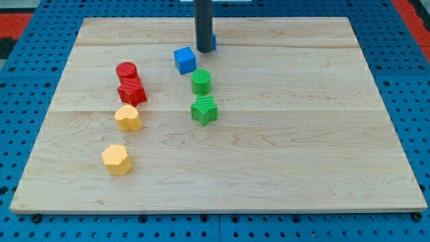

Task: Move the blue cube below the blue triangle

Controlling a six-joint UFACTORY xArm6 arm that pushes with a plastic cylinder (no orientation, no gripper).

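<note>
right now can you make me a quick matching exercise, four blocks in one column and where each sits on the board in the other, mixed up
Blocks:
1. blue cube
2. red cylinder
3. green star
4. yellow hexagon

Places:
A. nearest the view's bottom, on the left side
B. just down-left of my tip
C. directly below the green cylinder
D. touching the top of the red star

Pairs: 1-B, 2-D, 3-C, 4-A

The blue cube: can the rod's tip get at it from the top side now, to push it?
Probably yes. My tip stands just above and right of the blue cube, with bare board between them. The blue triangle is mostly hidden behind the rod, and the green cylinder sits just below the cube, in a downward push's path.
</note>
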